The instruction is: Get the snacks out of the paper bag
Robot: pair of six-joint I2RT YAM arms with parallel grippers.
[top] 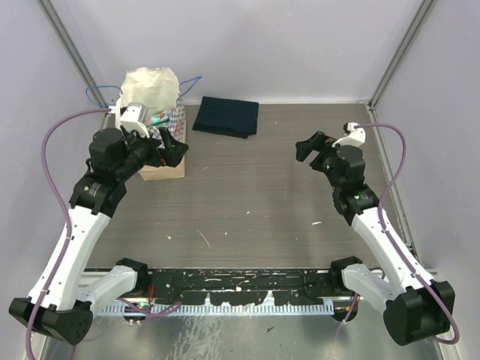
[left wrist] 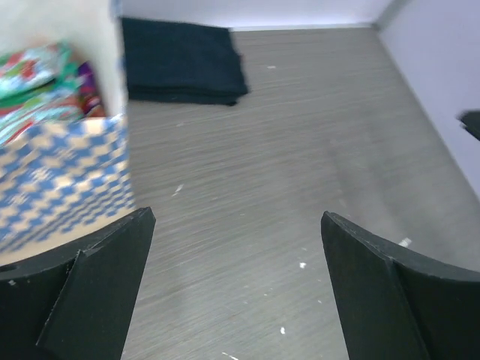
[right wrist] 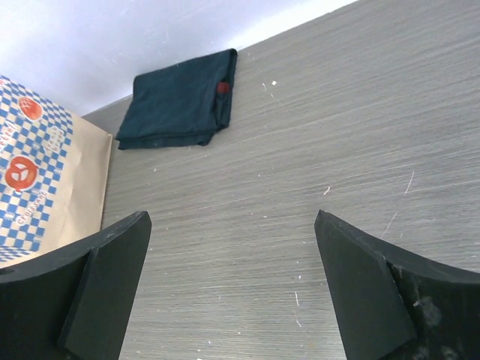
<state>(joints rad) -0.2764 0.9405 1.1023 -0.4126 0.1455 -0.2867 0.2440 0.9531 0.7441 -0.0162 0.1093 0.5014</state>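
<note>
The paper bag point(top: 152, 94) stands at the far left, blue-and-white checkered outside, cream inside, with thin blue cord handles. It also shows in the left wrist view point(left wrist: 64, 180) and the right wrist view point(right wrist: 34, 176). Snacks point(left wrist: 45, 86), glossy green, red and purple pouches, lie inside its open top. My left gripper point(top: 174, 146) is open and empty, just right of the bag's front; in its wrist view point(left wrist: 236, 285) bare table lies between the fingers. My right gripper point(top: 309, 150) is open and empty over the right side of the table, far from the bag, as its wrist view point(right wrist: 232, 289) also shows.
A dark navy folded cloth point(top: 225, 116) lies at the back middle, right of the bag; it also shows in the left wrist view point(left wrist: 184, 60) and the right wrist view point(right wrist: 180, 101). Pale walls close the back and sides. A black rail point(top: 240, 289) runs along the near edge.
</note>
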